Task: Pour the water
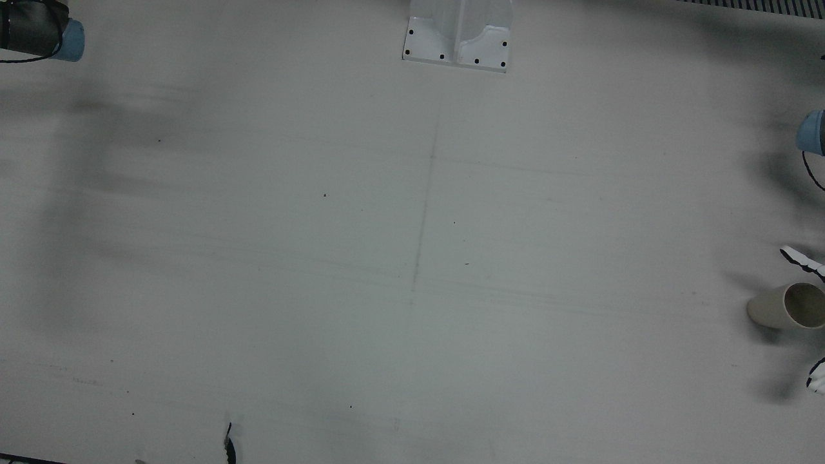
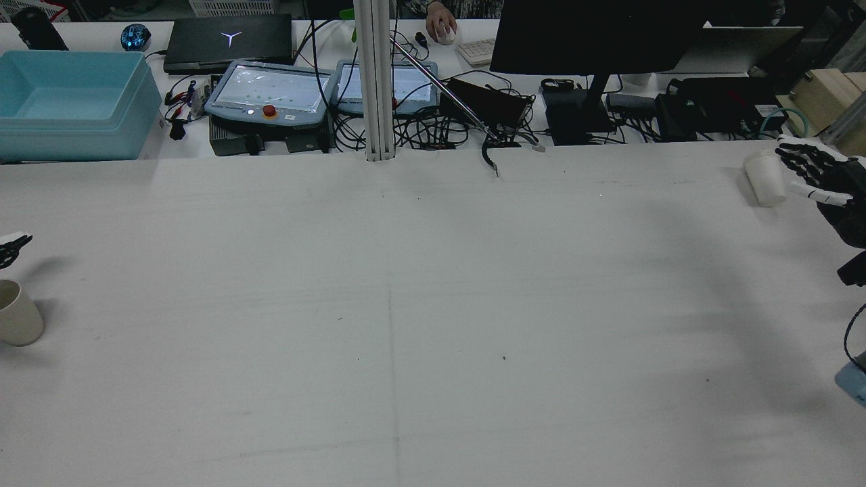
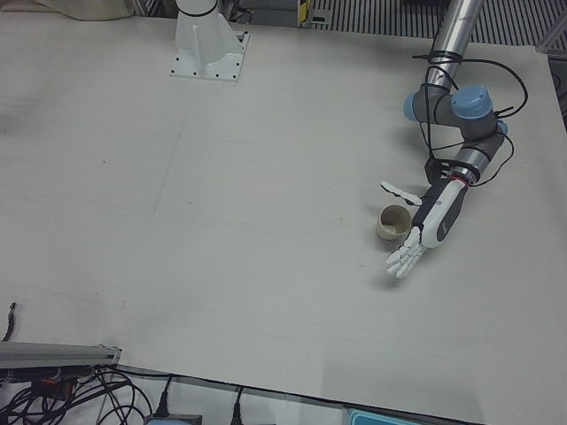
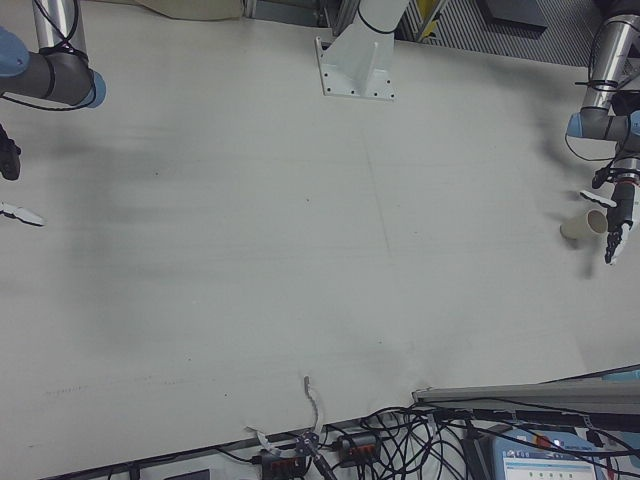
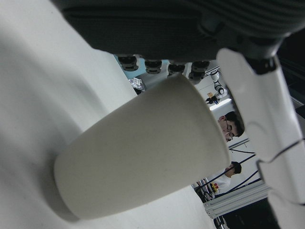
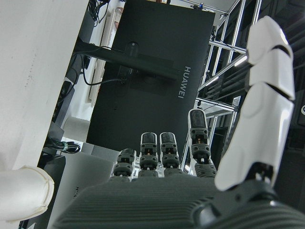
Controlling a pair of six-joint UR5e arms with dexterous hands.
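Near the table's [image 2: 433, 325] left edge, as seen from behind: a beige paper cup [image 3: 392, 221] standing upright, mouth open upward. Just beside it, the left hand [image 3: 428, 223], fingers spread and apart, thumb on one side of the cup and the other fingers stretched past the other side, palm facing the cup wall; contact with the cup impossible to tell. Holding nothing.

Far across at the right rear corner: a second cup [image 2: 764, 177], white, lying on its side, close to the table's back edge. Right hand [image 2: 822, 177] just beside it, fingers splayed open, gripping nothing; whether touching the cup, cannot tell.

Between the two cups: one wide bare stretch of pale tabletop, marked only by a faint seam down the middle and a few dark specks. White mounting base [image 1: 458, 33] bolted at the robot's side, mid-edge. Beyond the back edge, seen from behind: monitor [image 2: 595, 37], cables, two control pendants, blue bin [image 2: 71, 101].
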